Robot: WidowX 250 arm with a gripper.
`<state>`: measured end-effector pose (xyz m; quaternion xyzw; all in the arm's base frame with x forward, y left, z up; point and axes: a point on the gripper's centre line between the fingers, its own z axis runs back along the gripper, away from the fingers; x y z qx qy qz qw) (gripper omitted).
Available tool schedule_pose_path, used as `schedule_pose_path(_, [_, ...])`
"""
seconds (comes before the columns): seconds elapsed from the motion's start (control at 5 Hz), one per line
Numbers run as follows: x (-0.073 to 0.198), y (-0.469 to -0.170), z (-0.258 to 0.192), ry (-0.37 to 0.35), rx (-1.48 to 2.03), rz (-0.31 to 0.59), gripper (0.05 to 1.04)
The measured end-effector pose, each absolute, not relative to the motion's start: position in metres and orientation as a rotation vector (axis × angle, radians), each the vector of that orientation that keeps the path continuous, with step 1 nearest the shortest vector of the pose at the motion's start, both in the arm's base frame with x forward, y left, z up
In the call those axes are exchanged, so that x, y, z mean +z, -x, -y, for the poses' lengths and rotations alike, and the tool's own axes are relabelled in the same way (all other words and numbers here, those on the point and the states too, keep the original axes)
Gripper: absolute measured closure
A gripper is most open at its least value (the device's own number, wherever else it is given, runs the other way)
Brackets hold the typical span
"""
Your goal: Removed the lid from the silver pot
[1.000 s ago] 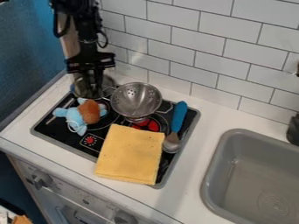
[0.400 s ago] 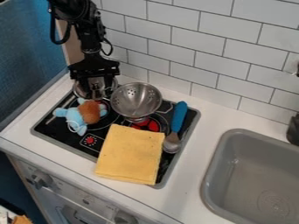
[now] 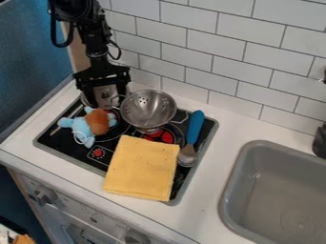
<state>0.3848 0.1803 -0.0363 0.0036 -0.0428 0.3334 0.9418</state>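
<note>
The black gripper [image 3: 104, 95] hangs at the stove's back left corner, over the silver pot [image 3: 84, 100]. Its fingers stand wide apart, so it is open. Between them shows the shiny metal lid [image 3: 105, 93] with a small knob; whether either finger touches it I cannot tell. The gripper covers much of the pot, and its rim shows only in part.
A metal colander [image 3: 148, 108] stands right beside the pot. In front are a blue and brown plush toy [image 3: 90, 126] and a folded yellow cloth [image 3: 142, 167]. A blue-handled utensil [image 3: 195, 131] lies at the stove's right, with a grey sink [image 3: 253, 178] beyond.
Over the last second the gripper has shifted slightly right and its fingers have spread wider, uncovering more of the metal between them. The toy, colander, cloth and utensil have stayed put.
</note>
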Motion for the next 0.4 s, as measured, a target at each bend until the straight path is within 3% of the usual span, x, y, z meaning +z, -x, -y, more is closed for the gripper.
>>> schedule_pose_path(0.4, [0.034,-0.379,-0.179,-0.028,0.661,0.153,0.083])
